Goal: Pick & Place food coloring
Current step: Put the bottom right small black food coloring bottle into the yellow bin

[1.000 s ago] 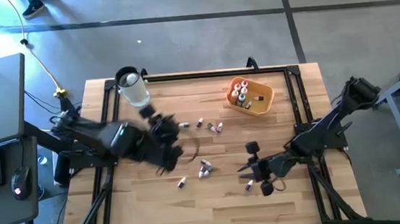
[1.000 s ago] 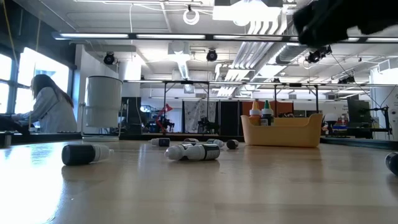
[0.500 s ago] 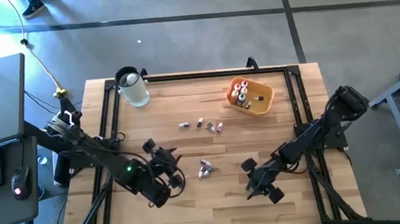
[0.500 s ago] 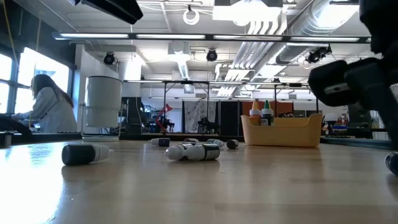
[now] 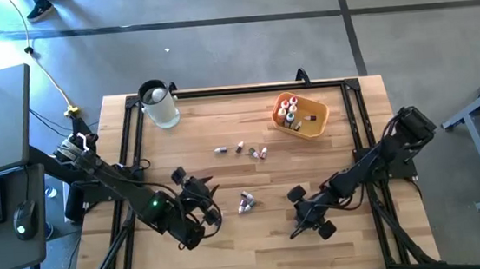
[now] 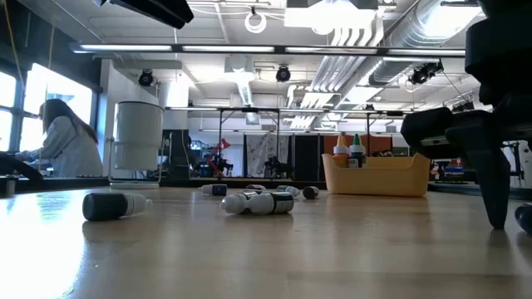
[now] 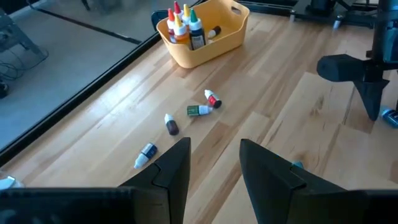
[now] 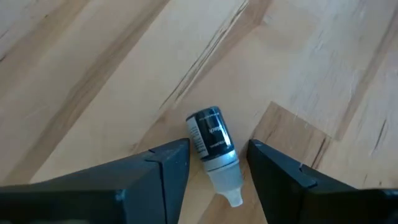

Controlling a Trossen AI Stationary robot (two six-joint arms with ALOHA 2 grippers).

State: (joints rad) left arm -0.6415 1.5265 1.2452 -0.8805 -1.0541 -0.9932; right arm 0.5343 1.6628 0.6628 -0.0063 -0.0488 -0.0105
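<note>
The right gripper (image 8: 217, 149) has dropped from a raised position to the tabletop within the last second, and its jaws, which were nearly together, now stand apart. They straddle a dark food-coloring bottle (image 8: 210, 138) that lies on its side directly between the two fingers, its pale nozzle toward the wrist. Neither finger (image 8: 171, 155) visibly presses on the bottle, so it is bracketed but not yet clamped. This looks like the start of a fresh pick, with closing on the bottle as the next step. The orange-yellow tray (image 5: 319, 119), already holding several upright bottles, sits well apart from this claw, across the table, so a lift and a long carry remain. The left gripper (image 7: 214, 152) has meanwhile swung away from the clear jar (image 5: 161, 108). It hangs high with its fingers apart and nothing between them. A cluster of loose bottles (image 5: 246, 204) lies just beside it, and more (image 5: 250, 149) lie farther ahead, so much of the task remains.
</note>
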